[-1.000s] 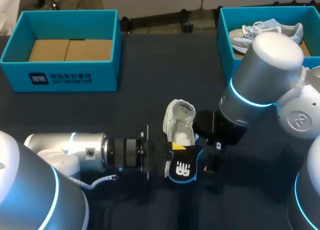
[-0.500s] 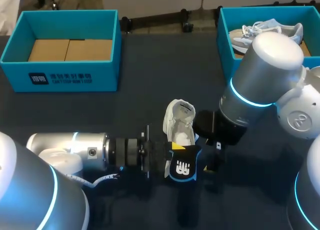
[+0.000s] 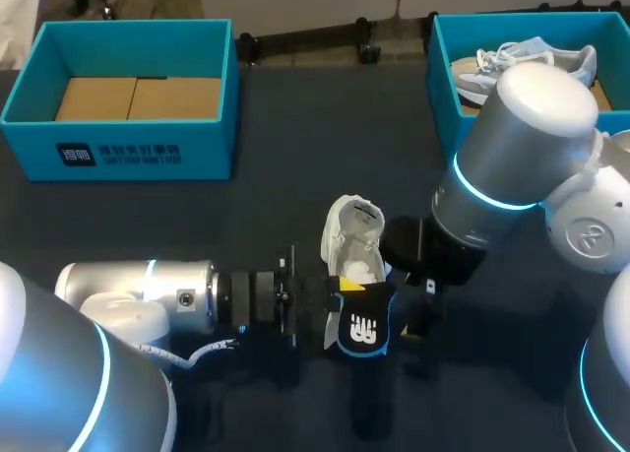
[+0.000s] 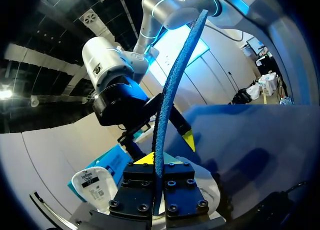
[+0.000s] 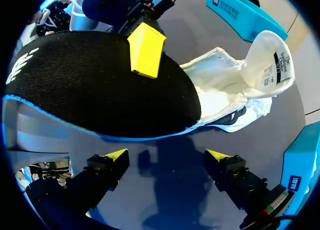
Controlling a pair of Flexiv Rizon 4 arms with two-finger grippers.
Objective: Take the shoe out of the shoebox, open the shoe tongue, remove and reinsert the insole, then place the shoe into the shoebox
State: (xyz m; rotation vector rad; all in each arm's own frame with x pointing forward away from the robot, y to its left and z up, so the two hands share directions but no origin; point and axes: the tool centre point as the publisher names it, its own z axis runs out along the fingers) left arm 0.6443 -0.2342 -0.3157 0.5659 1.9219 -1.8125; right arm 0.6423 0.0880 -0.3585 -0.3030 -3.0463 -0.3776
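Left arm [image 3: 138,294] lay low and level across the near side, entering from the left, wrist [image 3: 261,299] pointed at mid-table. Left gripper [image 4: 156,165] was clamped, both fingers pressed flat on the insole [image 3: 362,332] from either side. Right arm [image 3: 522,137] entered from the right, elbow high, forearm angled down toward the left gripper. Right gripper [image 5: 167,155] was pointed down at the table, fingers spread wide apart, just beside the left gripper.

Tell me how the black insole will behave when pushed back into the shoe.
Probably floppy: the insole bows in a curve above the left tool pinching it. Likely light: a thin sheet held up by one end. Its fabric face looks grippy, so it may drag entering the shoe.
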